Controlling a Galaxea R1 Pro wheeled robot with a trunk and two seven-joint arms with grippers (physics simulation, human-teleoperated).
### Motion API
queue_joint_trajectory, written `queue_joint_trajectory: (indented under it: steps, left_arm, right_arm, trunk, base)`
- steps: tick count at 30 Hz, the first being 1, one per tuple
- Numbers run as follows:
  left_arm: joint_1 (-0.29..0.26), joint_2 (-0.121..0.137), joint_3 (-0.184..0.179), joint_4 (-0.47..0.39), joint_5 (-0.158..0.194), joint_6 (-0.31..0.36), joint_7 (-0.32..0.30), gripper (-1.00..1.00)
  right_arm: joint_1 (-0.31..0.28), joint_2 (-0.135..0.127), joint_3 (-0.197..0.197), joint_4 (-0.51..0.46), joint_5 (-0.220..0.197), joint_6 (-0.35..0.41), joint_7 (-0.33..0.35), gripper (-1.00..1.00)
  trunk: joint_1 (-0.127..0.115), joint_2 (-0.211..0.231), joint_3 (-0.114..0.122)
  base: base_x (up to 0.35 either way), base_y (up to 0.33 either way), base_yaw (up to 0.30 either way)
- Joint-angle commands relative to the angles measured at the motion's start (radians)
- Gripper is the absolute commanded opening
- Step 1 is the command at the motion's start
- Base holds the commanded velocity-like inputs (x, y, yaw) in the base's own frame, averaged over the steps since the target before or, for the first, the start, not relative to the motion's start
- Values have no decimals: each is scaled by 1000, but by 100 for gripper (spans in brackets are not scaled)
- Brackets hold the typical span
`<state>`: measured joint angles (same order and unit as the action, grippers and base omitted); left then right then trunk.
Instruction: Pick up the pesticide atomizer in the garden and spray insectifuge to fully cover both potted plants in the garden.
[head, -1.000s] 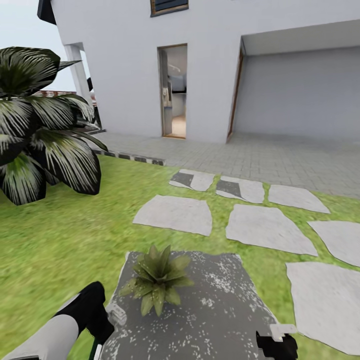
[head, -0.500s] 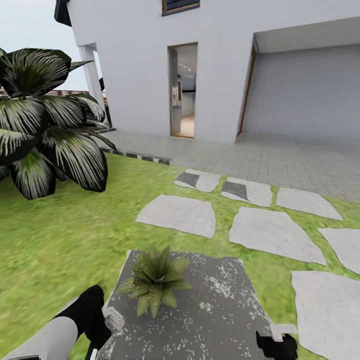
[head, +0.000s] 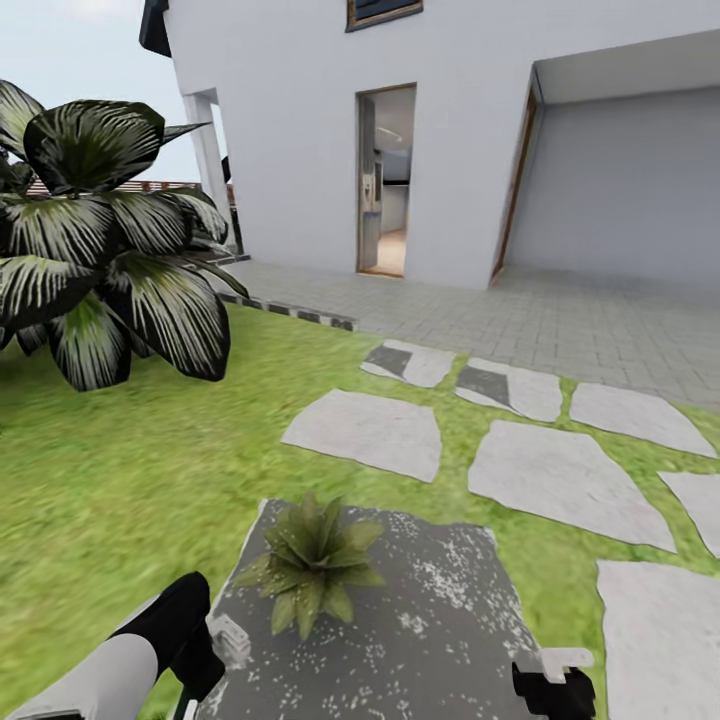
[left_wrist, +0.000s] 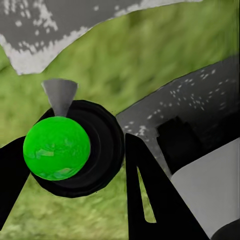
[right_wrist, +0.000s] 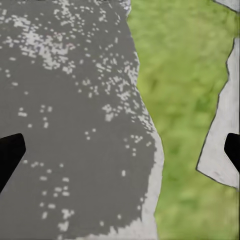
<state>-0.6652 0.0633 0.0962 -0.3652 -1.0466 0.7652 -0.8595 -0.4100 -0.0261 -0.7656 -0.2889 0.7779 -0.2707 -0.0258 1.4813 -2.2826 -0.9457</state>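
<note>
- One potted plant (head: 310, 562) is seen standing on the far left part of a dark grey speckled slab (head: 420, 630) set in the lawn (head: 120, 470).
- The spray bottle (left_wrist: 65, 147) is seen end-on in the left wrist view, clamped between the jaws of the left gripper (left_wrist: 75, 165), with its green tip facing the camera.
- The right gripper (right_wrist: 120, 150) is held over the slab's edge, with its jaws wide apart.
- Pale stepping stones (head: 365, 432) are laid towards the white house (head: 440, 130).
- A big dark bush (head: 100, 260) is seen at the left.
</note>
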Motion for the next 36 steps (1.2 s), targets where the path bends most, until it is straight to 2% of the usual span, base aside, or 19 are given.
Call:
queue_joint_trajectory:
  steps: [1,7,12,17,20,36]
  left_arm:
    - [-1,-2,8,-1,-9,5,-7,-100]
    - [0,-2,9,5,-9,5,-7,-100]
    - [5,1,10,46,-7,2,-16,-100]
    - [3,-5,1,41,-18,-1,-53,-100]
    - [3,-6,2,35,-15,1,-53,-100]
    - [4,-7,7,36,-13,3,-47,-100]
  right_arm:
    - [-1,0,-7,2,11,-5,-3,100]
    - [-1,0,-7,2,11,-5,-3,100]
    - [-1,0,-7,2,11,-5,-3,100]
    - [0,-3,-7,2,12,-7,-1,100]
    - [0,-3,-7,2,12,-7,0,100]
    - [0,-2,-7,1,10,-7,-3,100]
  trunk:
    - [0,0,-1]
    - [0,0,-1]
    - [0,0,-1]
    - [0,0,-1]
    - [0,0,-1]
    - [0,0,-1]
  base:
    - [4,-272,213]
    - [-17,-186,265]
    - [-4,-14,259]
    - [0,-1,40]
    - [9,0,1]
    - [274,-27,27]
